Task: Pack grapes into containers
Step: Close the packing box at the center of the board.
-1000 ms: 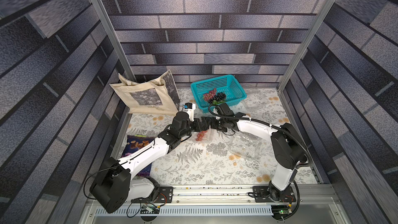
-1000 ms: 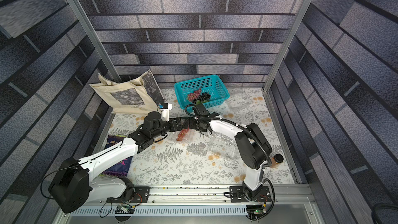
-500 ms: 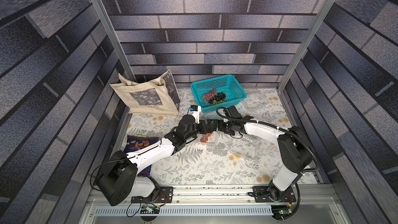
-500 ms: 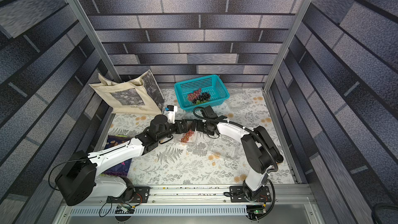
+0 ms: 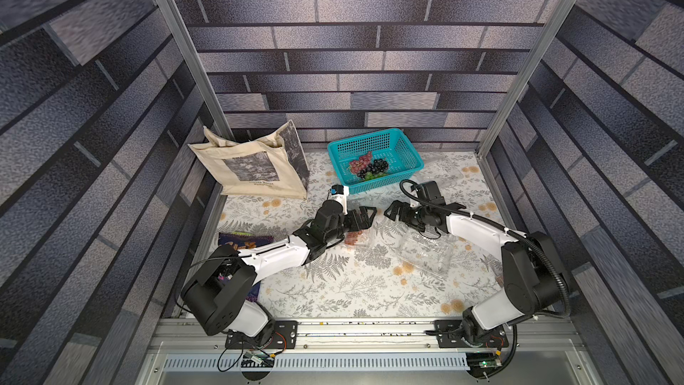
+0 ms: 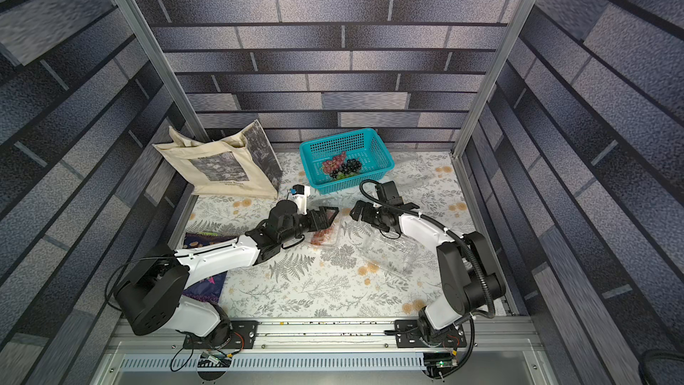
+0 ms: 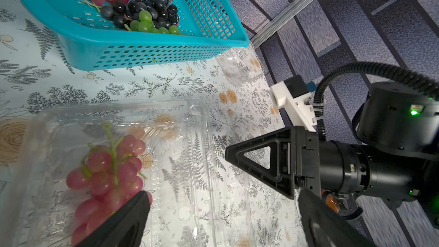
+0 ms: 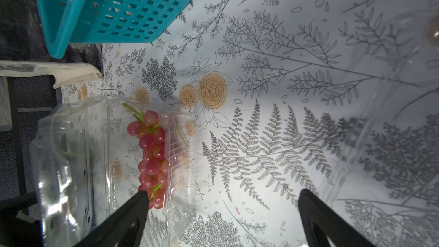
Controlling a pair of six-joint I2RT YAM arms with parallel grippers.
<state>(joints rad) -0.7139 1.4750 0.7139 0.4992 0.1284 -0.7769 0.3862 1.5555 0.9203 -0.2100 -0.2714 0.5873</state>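
Packing under way: one red bunch boxed

In both top views the left tool [image 5: 367, 216] and right tool [image 5: 389, 212] hang spread and empty, facing each other near the clear box [image 5: 364, 241].

Left wrist view: red grapes [image 7: 111, 169] lie inside it, the lid apparently open, probably ready for closing.

Right wrist view: the same bunch, with the basket [image 8: 54, 32] beyond.

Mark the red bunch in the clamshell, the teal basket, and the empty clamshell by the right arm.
red bunch [image 7: 102, 182]: left wrist view, a berry mid-bunch.
teal basket [image 7: 142, 54]: left wrist view, its near perforated wall.
empty clamshell [image 5: 425, 251]: a top view, its clear floor.
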